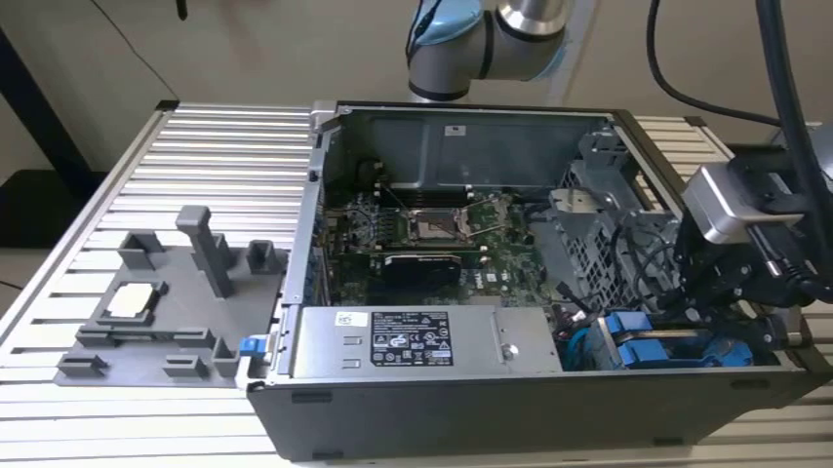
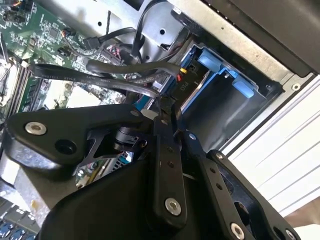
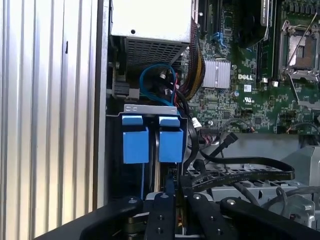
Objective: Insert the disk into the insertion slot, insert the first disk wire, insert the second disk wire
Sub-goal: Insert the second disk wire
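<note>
- Down at the drive-bay corner of the open black steel computer case [image 1: 547, 409], we see our gripper [image 3: 172, 195] lowered among the cables, its black linkage arms bolted with bright screws.
- Its jaws look drawn narrow, closed on a small black cable connector [image 2: 181, 84] at their tips; we judge this is one of the disk wires, held end-on so it can meet the drive's socket.
- Two blue plastic carrier frames stand side by side in the bay; we take the disk [image 3: 170, 140], a flat drive in a bright blue frame, to be already seated in its slot beside the other blue-framed drive [image 3: 135, 140], though we cannot tell for certain which is which.
- Flat black ribbon-like cables [image 2: 100, 75] arc over the bay, glossy and stiff, kept clear of the slot by their own curve.
- Beyond lies the green circuit board [image 3: 250, 75] with a finned silver heat sink [image 3: 216, 74], matte and ridged.
- Outside the case, a grey moulded parts fixture [image 1: 170, 302] rests on the ribbed aluminium tabletop [image 1: 221, 146].
</note>
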`<state>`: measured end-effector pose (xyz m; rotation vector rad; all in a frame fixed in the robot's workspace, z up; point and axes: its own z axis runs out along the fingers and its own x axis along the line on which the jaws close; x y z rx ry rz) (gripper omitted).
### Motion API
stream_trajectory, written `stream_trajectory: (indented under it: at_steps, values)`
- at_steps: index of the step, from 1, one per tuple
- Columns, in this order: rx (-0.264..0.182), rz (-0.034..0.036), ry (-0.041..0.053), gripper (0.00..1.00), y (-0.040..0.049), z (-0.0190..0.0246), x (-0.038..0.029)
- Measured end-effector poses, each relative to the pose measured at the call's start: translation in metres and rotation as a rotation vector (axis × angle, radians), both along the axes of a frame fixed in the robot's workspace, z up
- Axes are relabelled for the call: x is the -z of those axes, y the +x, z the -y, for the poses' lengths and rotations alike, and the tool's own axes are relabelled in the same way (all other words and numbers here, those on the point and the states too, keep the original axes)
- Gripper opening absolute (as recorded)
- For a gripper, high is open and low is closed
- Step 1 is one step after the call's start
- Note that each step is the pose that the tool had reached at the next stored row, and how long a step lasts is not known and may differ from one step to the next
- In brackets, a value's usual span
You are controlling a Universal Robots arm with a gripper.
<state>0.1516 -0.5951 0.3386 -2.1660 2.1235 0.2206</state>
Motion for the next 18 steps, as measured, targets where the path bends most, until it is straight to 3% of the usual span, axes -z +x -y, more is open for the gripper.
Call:
stream_trajectory:
  at_steps: [5,11,15,18]
  values:
    - [0.026,-0.0001,-0.0007,0.16,-0.0001,0.0,0.0028]
    - [0.026,0.0004,0.0002,0.16,0.0,0.0,0.0034]
    - [0.026,0.0,0.0,0.24,-0.0001,0.0,0.0033]
    - [0.026,-0.0001,0.0001,0.24,-0.0001,0.0,-0.0042]
